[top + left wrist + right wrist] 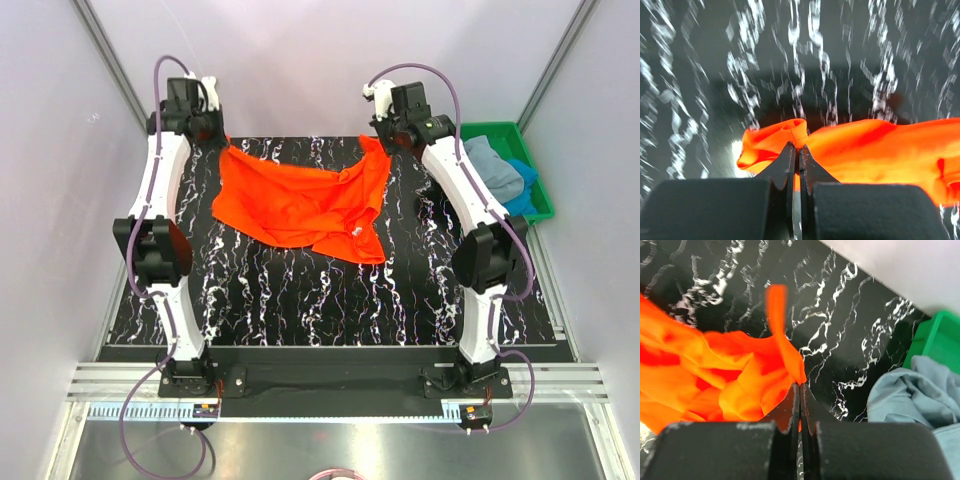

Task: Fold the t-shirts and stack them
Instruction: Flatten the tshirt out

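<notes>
Two pincers gripped one orange t-shirt [300, 200] by its far corners. Farthest left, the left pincer [220, 140] was shut on a bunched corner of the cloth. In the left wrist view its jaws stood pressed together, with a small curl of orange pinched right at the tips. From that pincer the shirt ran off to its right and back toward the arm bases, rumpled and creased, its middle held up above the black marbled tabletop [300, 310]. The cloth ended at the right pincer [385, 142], which was likewise clamped on the opposite corner. In the right wrist view the jaws were closed tight on a fold, and a narrow strip of orange stood up just beyond the tips. Most of the shirt lay to the left of that pincer. To its right, past the edge of the tabletop, sat a green tray [505, 130]. In it lay a grey-blue t-shirt [490, 165], crumpled and unfolded, and a bright blue t-shirt [523, 190] touching it on the nearer, outer side.
</notes>
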Tool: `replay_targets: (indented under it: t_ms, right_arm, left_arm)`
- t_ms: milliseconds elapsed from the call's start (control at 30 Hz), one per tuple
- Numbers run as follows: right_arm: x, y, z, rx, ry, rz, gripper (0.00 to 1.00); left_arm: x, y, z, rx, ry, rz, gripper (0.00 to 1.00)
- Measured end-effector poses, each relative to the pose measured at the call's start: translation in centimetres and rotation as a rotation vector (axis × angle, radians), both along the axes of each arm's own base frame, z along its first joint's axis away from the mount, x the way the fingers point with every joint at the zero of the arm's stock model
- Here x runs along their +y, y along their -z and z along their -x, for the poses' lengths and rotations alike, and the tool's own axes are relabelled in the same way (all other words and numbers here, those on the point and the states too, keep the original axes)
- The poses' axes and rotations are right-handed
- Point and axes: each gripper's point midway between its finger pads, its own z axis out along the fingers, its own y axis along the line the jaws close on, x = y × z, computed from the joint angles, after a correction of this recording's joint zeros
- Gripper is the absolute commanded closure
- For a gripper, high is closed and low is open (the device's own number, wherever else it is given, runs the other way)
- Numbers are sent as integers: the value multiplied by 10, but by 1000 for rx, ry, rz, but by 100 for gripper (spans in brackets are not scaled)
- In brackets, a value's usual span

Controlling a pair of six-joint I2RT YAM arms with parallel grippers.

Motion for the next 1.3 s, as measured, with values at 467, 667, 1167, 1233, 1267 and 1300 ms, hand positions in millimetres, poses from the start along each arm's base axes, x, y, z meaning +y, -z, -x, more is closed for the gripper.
replay_targets:
  t_ms: [467, 667, 1167, 1233, 1267, 1300]
  right_arm:
    - [-14, -83, 16, -152, 61, -107, 100]
    - [-41, -187, 95, -357, 50, -193, 100]
    - [-89, -260, 234, -570, 39, -337, 100]
    - [-86, -263, 224, -584, 36, -333, 100]
    - [-85, -266, 219, -590, 35, -333, 100]
    - [-82, -271, 211, -600, 33, -333, 100]
  left_arm:
    - [-3, -65, 31, -108, 29, -2, 100]
    - [-12, -116, 85, -182, 67, 25, 100]
    - [-9, -230, 220, -562, 56, 12, 100]
    - [-6, -251, 217, -611, 47, -3, 100]
    - [-5, -263, 210, -647, 42, -12, 100]
    - [-3, -274, 202, -678, 39, -24, 100]
